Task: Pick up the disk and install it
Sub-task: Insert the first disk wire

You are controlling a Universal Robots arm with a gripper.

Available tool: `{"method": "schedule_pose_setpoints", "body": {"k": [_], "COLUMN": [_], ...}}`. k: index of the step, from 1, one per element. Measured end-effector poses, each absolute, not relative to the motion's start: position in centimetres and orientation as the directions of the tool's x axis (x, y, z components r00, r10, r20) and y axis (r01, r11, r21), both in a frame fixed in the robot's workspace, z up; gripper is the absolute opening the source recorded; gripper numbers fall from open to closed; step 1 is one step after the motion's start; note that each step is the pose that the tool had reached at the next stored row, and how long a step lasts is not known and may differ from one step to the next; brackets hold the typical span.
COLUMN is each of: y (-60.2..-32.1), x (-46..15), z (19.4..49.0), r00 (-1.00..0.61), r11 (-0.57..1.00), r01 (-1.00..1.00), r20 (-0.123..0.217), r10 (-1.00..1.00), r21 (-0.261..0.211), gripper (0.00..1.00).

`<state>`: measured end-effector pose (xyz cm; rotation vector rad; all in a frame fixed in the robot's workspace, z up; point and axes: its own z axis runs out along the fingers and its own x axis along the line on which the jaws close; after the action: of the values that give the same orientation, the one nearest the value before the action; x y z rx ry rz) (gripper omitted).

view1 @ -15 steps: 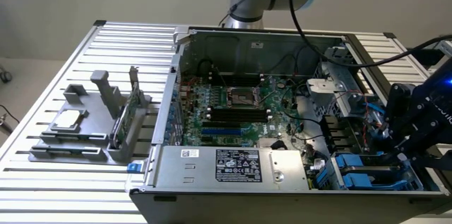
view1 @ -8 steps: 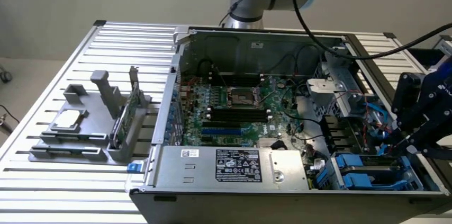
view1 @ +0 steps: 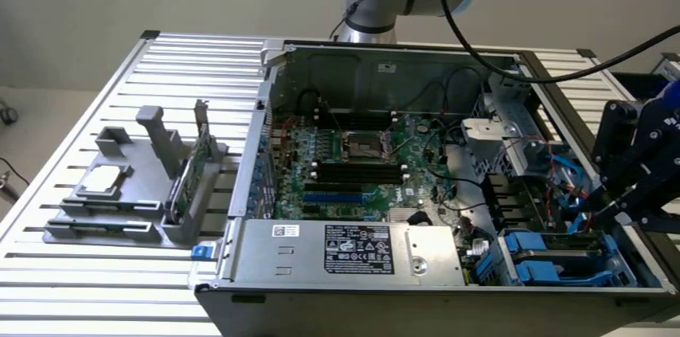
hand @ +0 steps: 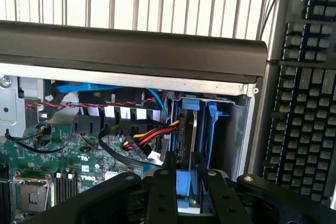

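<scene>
The gripper [hand: 185, 192] is part open and holds nothing; the blue-railed disk [hand: 185, 129] stands on edge below its fingers [hand: 163, 192], the disk's long axis pointing straight ahead in the bay [hand: 231, 124] at the case [view1: 425, 293] corner.

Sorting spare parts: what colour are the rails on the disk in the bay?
Blue; the rails on the disk show best in the wrist view.

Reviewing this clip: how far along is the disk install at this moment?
Done: unclear, since the claw is part open and not closed on the disk. In hand: nothing; the disk stands on edge, its blue rails in the drive bay at the case corner. Left: unclear; whether it is fully seated cannot be told.
</scene>
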<state>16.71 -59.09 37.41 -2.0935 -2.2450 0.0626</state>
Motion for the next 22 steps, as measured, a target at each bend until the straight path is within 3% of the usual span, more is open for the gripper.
{"method": "schedule_pose_setpoints", "body": {"k": [22], "y": [-58.9], "x": [13.7], "z": [37.8], "r00": [-0.069], "r11": [0.071], "r01": [0.995], "r20": [0.024], "r10": [0.997], "r21": [-0.075], "gripper": [0.26]}}
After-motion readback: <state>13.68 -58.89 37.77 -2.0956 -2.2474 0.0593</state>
